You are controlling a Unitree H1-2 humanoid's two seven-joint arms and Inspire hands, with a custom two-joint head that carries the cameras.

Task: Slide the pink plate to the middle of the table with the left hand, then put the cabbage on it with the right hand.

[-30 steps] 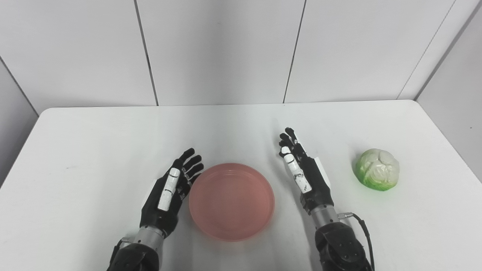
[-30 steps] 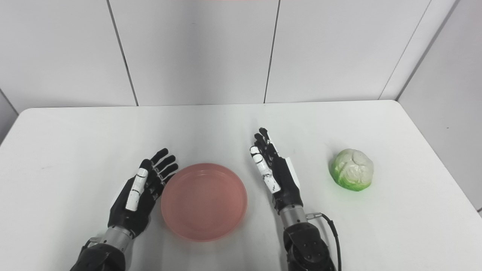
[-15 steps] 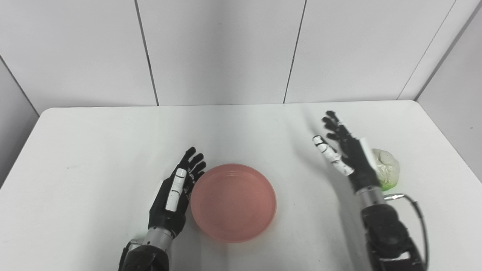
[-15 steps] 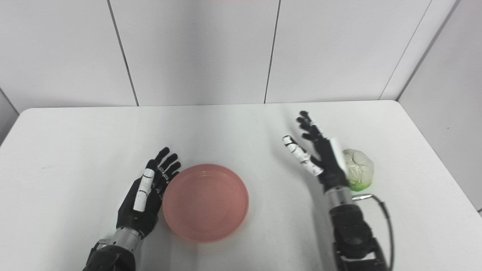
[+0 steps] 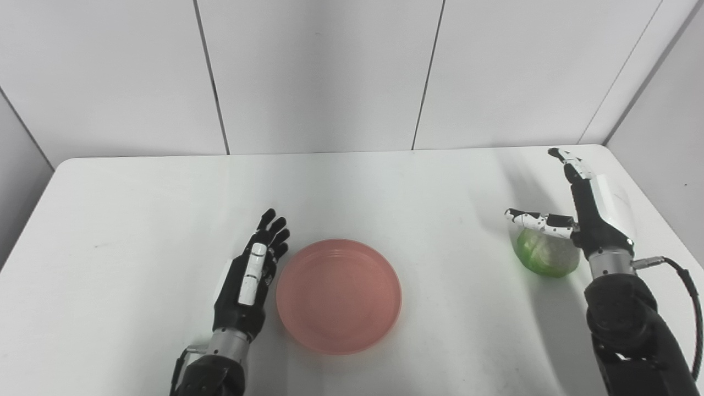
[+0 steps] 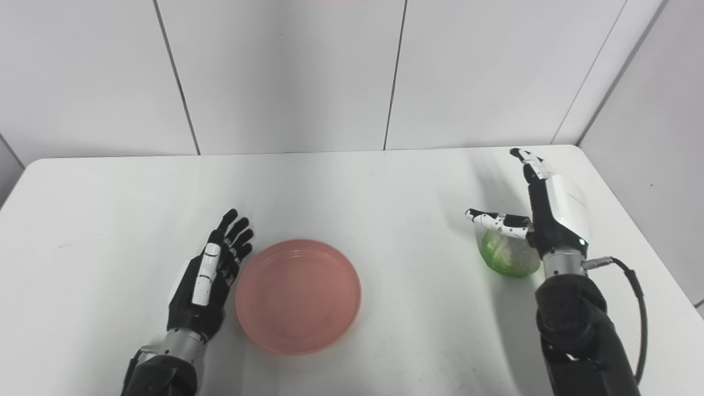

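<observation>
The pink plate (image 5: 338, 294) is round and shallow with a low raised rim and a glossy salmon-pink bowl, and it lies flat on the white tabletop (image 5: 137, 209) near the front edge, about midway across. Just to the plate's left, the left hand (image 5: 250, 280) rests beside the rim with its fingers straight and a little apart, holding nothing; whether it touches the rim cannot be told.

Well to the plate's right and a little farther back sits the cabbage (image 5: 544, 256), a small round head, bright green low on its side and paler above, partly hidden by the right hand (image 5: 591, 212). That hand hangs over the cabbage, spread wide, thumb reaching left across the top of the head and fingers pointing away toward the far edge of the tabletop; it grips nothing.

Compared with a second ago, the plate and the cabbage lie where they were. The right hand, then just to the plate's right, has swung over to the cabbage. The left hand has stayed about where it was and its fingers stand straighter.
</observation>
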